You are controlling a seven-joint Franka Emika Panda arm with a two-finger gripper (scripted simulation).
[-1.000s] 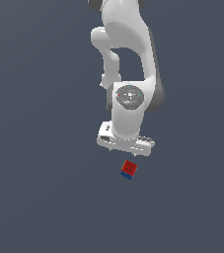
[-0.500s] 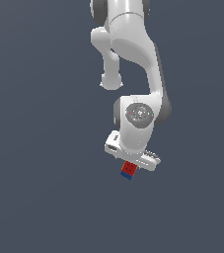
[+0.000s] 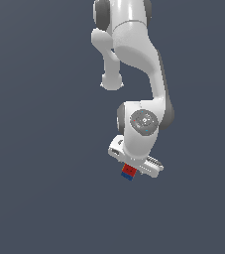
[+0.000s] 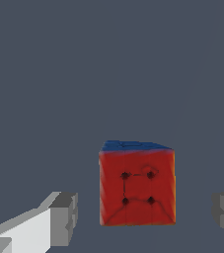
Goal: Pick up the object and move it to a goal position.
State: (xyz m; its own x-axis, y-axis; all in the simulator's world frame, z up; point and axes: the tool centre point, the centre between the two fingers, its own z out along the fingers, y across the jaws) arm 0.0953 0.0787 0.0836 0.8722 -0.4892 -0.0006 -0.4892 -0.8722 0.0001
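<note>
The glossy white, rounded arm drops from the top centre of the exterior view, bends at a bulbous elbow in the upper middle, then sweeps down and toward the exterior view's right to a thick wrist joint with a grey circular cap just right of centre. Below that cap sits the flat white hand bar, tilted so its end toward the exterior view's right hangs lower. The white gripper points downward from it, in the lower middle of the frame.

The small red-and-blue cube-like block shows directly beneath the hand bar, touching or nearly touching its underside in that view; red is uppermost, with a blue strip along its lower edge. In the wrist view the same block fills the lower centre of the frame, between the two grey, squared fingertips, with open space on each side, so the jaws are spread and touching nothing. Its broad red face is turned toward the wrist camera and a narrow blue face lies along the far edge. The block looks about as wide as it is tall, so no long axis can be told. Four dark dots in a square pattern, joined by faint lines, mark the red face; its surface is smooth and slightly mottled, the edges crisp.

Everything sits against a plain, flat slate-grey backdrop without texture.
</note>
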